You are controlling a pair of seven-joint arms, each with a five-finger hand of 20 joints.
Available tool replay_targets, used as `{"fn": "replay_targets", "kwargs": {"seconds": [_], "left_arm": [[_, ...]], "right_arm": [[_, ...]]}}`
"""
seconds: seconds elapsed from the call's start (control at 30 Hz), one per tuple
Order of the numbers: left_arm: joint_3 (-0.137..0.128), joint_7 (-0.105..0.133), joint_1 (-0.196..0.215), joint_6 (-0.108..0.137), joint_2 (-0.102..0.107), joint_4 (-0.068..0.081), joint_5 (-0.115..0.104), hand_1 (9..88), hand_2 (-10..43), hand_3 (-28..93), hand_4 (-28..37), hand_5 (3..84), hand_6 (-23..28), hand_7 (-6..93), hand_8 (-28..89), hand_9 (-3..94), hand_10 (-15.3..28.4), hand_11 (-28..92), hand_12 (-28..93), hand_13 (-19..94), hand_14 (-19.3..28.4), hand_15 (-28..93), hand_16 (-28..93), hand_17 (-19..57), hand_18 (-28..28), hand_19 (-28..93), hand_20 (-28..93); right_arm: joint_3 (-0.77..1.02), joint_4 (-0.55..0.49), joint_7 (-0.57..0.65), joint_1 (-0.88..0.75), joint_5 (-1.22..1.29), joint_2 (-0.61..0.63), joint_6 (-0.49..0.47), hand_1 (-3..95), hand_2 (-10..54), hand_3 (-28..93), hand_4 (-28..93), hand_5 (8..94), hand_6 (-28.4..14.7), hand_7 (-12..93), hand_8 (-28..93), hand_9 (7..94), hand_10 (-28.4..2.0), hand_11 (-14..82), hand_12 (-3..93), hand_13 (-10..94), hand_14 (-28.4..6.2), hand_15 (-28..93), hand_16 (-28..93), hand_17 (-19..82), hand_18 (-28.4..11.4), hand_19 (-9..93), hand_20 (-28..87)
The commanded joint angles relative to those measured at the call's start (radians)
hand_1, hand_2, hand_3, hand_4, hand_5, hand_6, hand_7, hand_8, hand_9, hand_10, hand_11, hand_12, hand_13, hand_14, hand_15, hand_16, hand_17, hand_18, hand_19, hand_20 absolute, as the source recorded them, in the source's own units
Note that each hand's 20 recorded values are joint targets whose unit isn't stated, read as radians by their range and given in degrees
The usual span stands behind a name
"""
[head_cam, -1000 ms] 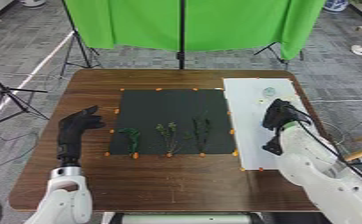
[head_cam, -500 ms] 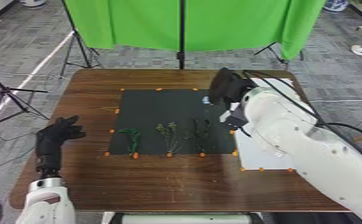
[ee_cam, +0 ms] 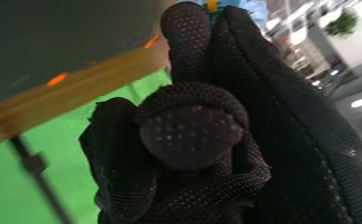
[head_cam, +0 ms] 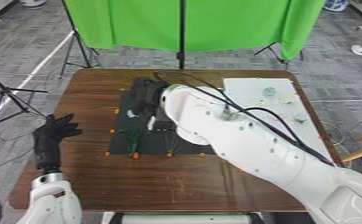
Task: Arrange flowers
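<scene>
Status: partly complete, by judgement. Stems (head_cam: 131, 140) lie on the dark mat (head_cam: 151, 150), frame centre; pieces (head_cam: 269, 92) on the white sheet (head_cam: 245, 91), upper right, await placement. Right hand (head_cam: 145, 99), upper centre-left: nearly closed, pinching a blue flower (ee_cam: 251, 7). Left hand (head_cam: 55, 131), left edge: open, unloaded.

No text, label, number or sign can be read.
</scene>
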Motion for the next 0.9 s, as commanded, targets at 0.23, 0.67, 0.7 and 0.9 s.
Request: {"fn": "replay_targets", "kwargs": {"seconds": [0.23, 0.67, 0.7, 0.9], "left_arm": [[0.036, 0.001, -0.017, 0.003, -0.007, -0.003, 0.027, 26.9, 31.9, 56, -28.3, 65.8, 8.3, 9.0, -5, 66.8, 17.5, 23, 14, 64, 20.7, 40, -2, 23.1, 24.8, 68, 22], [0.048, -0.007, -0.026, -0.006, -0.018, -0.005, 0.035, 26.4, 27.9, 57, -28.3, 65.4, 8.4, 8.9, -5, 66.4, 17.6, 23, 14, 63, 20.9, 40, -3, 22.8, 24.9, 70, 19], [0.046, -0.009, -0.023, -0.007, -0.02, -0.007, 0.037, 26.2, 27.8, 57, -28.3, 65.4, 8.4, 8.9, -5, 66.4, 17.6, 23, 14, 63, 20.9, 40, -3, 22.8, 24.9, 70, 19], [0.046, -0.016, -0.022, -0.013, -0.02, -0.007, 0.042, 26.0, 25.7, 57, -28.3, 65.2, 8.5, 8.7, -5, 66.1, 17.6, 23, 14, 63, 21.0, 40, -3, 22.6, 24.9, 70, 18]], "right_arm": [[-0.047, 0.123, -0.102, -0.057, -0.246, -0.156, -0.125, 66.7, -9.5, 55, -12, 78.2, -1.3, 27, 12, 92.3, -9.5, 9.6, 42.9, 94, 0.3, 55, 35, 65, -10.7, 93, 53], [-0.036, 0.157, -0.087, -0.092, -0.273, -0.183, -0.122, 66.4, -9.5, 55, -13, 77.9, -1.1, 27, 11, 92.1, -9.1, 9.5, 42.7, 94, 0.2, 55, 36, 65, -10.5, 93, 53], [-0.036, 0.159, -0.086, -0.093, -0.273, -0.185, -0.109, 66.4, -9.5, 55, -13, 77.9, -1.0, 27, 11, 92.1, -9.0, 9.3, 42.4, 94, 0.2, 55, 36, 65, -10.5, 93, 53], [-0.036, 0.168, -0.091, -0.076, -0.3, -0.186, -0.082, 63.2, -9.5, 55, -12, 76.1, -0.5, 24, 10, 91.2, -8.7, 8.5, 41.7, 94, -0.1, 55, 36, 65, -10.9, 93, 54]]}}
